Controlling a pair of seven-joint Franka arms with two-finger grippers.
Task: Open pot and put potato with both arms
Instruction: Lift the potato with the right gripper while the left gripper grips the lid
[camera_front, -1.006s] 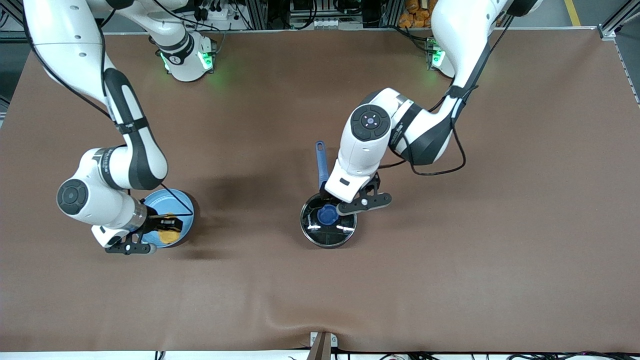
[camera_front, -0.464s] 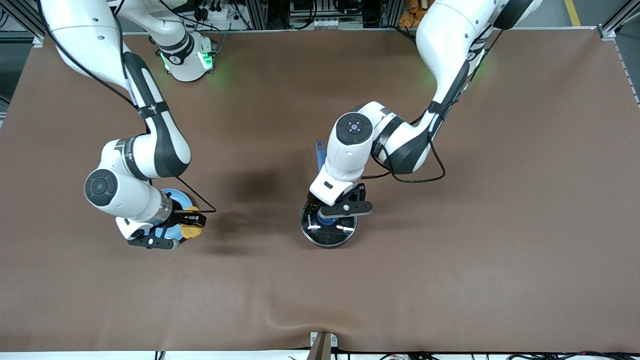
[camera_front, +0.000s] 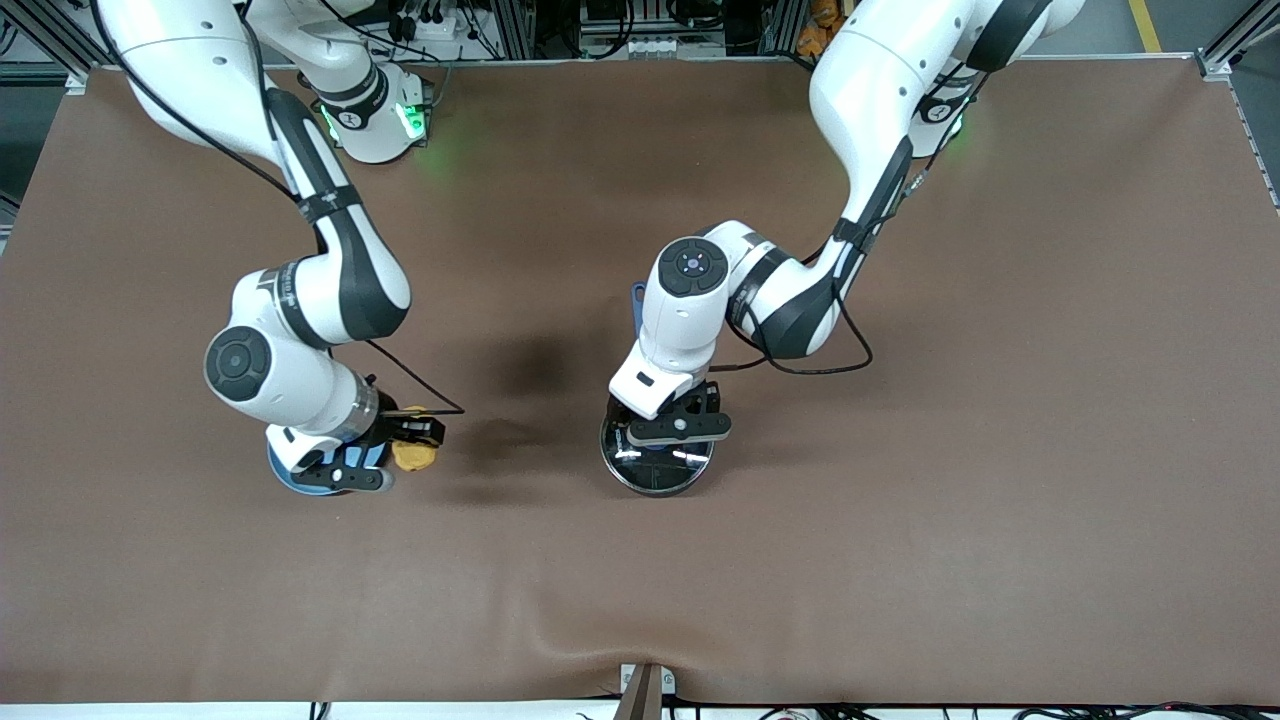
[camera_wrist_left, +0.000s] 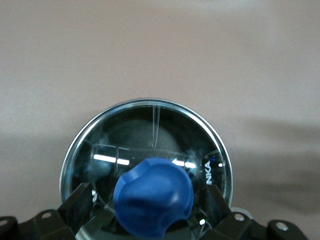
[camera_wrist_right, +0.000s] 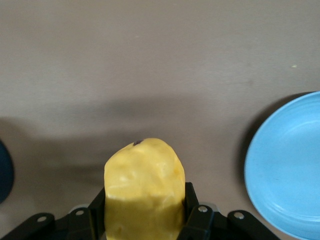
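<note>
1. Brown cloth covers the big table (camera_front: 900, 520) in the front view, soft-looking with a small wrinkle at the edge nearest the front camera. The small round black pot (camera_front: 657, 455) sits near the middle, its clear glass lid on. Its long blue handle (camera_front: 637, 305) points toward the robots' bases. The left gripper (camera_front: 668, 432) is right over the lid. The right gripper (camera_front: 412, 440) carries the lumpy yellow potato (camera_front: 414, 457) over the cloth just beside the flat light-blue plate (camera_front: 285, 470), toward the pot. Metal frames and wires stand past the table's top edge.

2. Left wrist view: the left gripper's fingers (camera_wrist_left: 80, 205) are spread wide, one on each side of the round blue knob (camera_wrist_left: 153, 196). They do not squeeze it yet. I think the knob is the best place to grab. The glass lid (camera_wrist_left: 150, 135) looks shiny, maybe slippery, and it could break if dropped.

3. Right wrist view: the right gripper (camera_wrist_right: 145, 210) is squeezed tight on the potato (camera_wrist_right: 144, 187), which sticks out past the fingers. It looks small and light, and a bit bumpy, so it should not slide easily. The plate's rim (camera_wrist_right: 270, 170) shows at the side.

4. My guess: the lid must come off before the potato can go in.
</note>
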